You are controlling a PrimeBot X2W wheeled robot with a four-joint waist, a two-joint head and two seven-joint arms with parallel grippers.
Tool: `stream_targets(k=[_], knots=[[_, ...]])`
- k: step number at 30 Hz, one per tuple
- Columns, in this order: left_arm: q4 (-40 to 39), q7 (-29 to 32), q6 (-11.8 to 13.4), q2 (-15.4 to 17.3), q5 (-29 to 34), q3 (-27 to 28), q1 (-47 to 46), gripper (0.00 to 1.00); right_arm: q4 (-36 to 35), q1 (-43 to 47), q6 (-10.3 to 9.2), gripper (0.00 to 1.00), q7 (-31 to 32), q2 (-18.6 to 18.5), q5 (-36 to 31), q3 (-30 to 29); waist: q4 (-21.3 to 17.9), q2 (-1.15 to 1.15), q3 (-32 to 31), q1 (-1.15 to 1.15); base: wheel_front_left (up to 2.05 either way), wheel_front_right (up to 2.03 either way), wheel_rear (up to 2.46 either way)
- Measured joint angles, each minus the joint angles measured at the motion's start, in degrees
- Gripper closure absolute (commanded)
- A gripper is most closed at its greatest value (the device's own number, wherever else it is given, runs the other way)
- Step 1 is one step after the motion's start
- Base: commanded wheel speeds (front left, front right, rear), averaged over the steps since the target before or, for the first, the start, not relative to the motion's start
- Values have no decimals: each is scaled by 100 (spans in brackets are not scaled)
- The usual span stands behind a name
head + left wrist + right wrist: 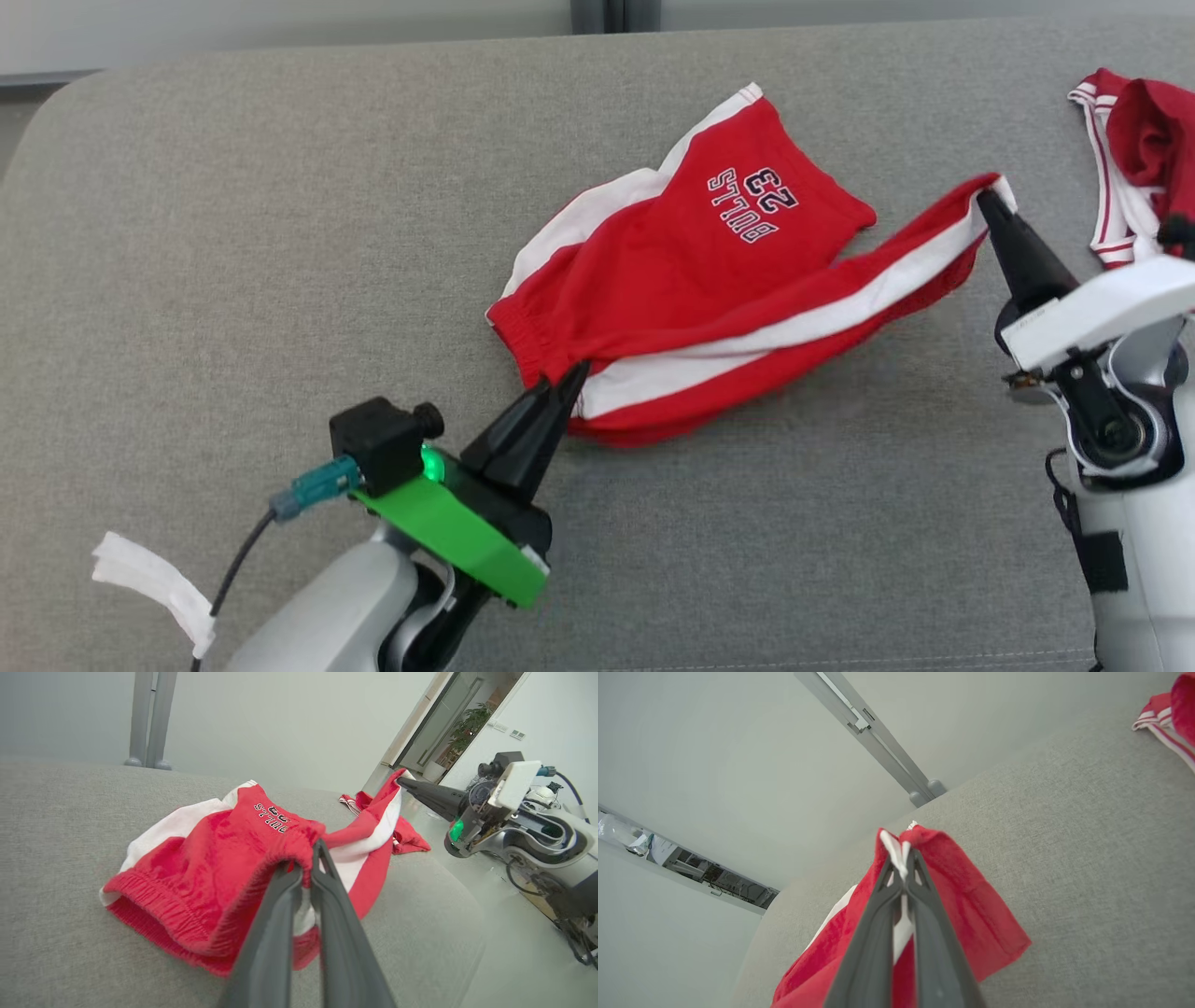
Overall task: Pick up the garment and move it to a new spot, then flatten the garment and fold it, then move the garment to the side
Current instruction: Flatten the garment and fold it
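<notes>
Left claw (pixel 571 373) and right claw (pixel 982 198) pinch ends of garment (pixel 691 271).

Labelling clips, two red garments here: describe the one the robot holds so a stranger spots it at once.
On the grey cushion, look mid-surface for the red shorts with white side stripes, pinched by the left hand and the right hand. Unlike the other red garment at the far right edge, they carry a BULLS 23 print.

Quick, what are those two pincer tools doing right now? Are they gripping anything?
Left tool: closed, pinching the waistband of the red shorts.
Right tool: closed, pinching a leg hem of the same shorts.
</notes>
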Motion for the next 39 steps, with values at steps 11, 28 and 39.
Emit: stream_targets(k=[11,28,39], knots=[[925,0,0,-359,-449,430,-1152,100,2119,-2462,0,100,-124,-1,-648,232,354,0,675,0,0,0,0],[1895,0,-3,-898,-112,475,-1764,0,4330,-3768,1,0,-1039,-176,-1112,1100,917,0,1215,0,0,0,0],[1617,0,-7,-805,631,1102,-879,0,4352,-3279,1,0,-1410,-781,-829,1951,843,0,848,0,0,0,0]])
